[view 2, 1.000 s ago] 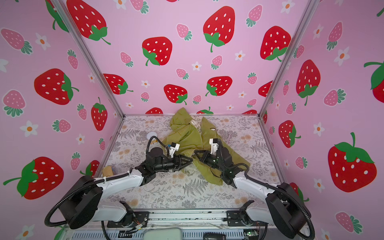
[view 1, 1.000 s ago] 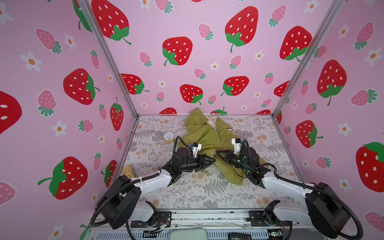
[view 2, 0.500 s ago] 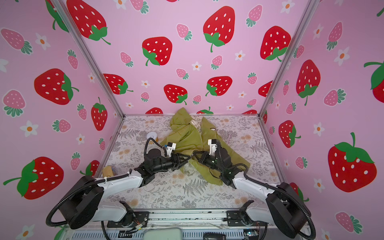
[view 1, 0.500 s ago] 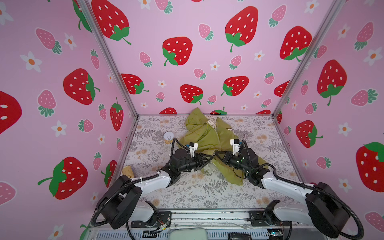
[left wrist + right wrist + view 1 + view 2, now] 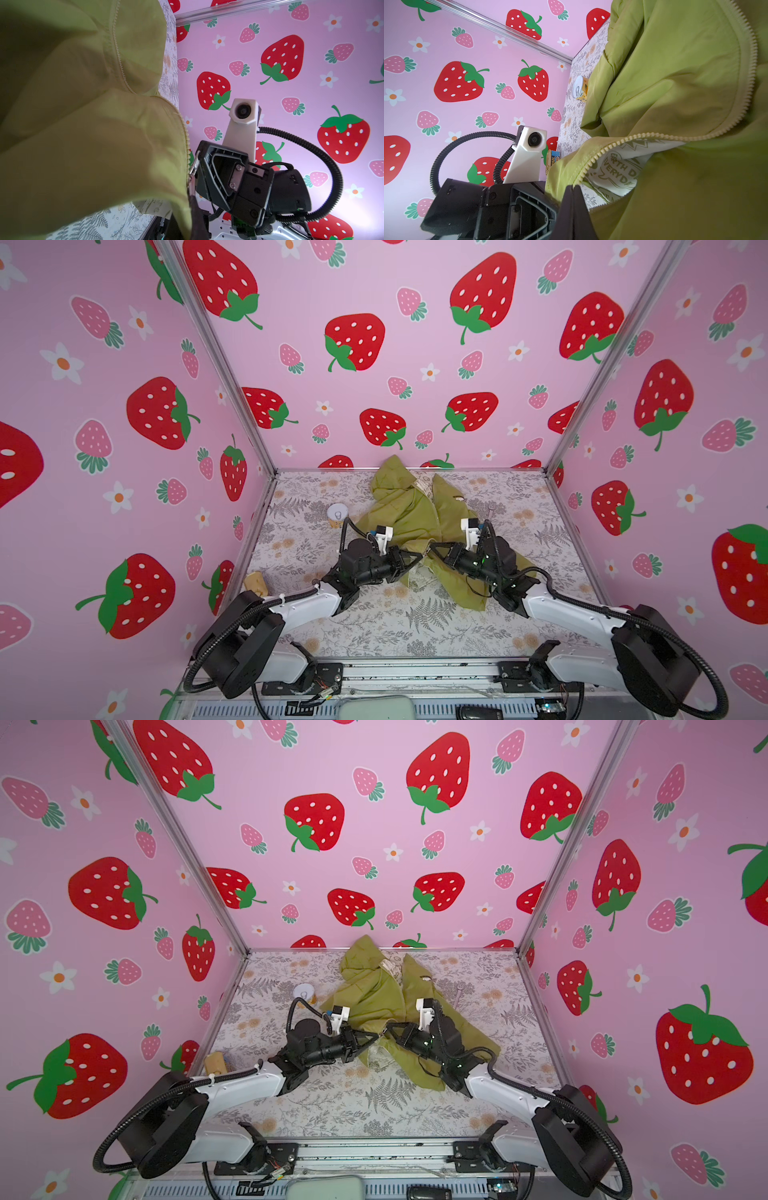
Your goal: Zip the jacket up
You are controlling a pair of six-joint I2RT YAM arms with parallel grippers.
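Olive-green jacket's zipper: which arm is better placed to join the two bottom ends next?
Right, probably. The right gripper, shut on the toothed edge's end, sits beside the metal slider on the olive-green fabric jacket; the left gripper, shut on the slider's side, can hold steady.

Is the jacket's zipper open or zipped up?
Open. On the jacket the zipper teeth lie in two separate rows, cream lining showing between.

Got mostly olive-green jacket [image 5: 83, 135] hogging the left side, zipper teeth [image 5: 118, 56] curving along its edges. Spotted the right gripper [image 5: 199, 173] clamped right at a metal zipper pull [image 5: 193, 164], white wrist camera [image 5: 242, 112] above it. Pinched the hem low down with the left gripper [image 5: 195, 218]. Strawberry wall [image 5: 311, 83] behind.
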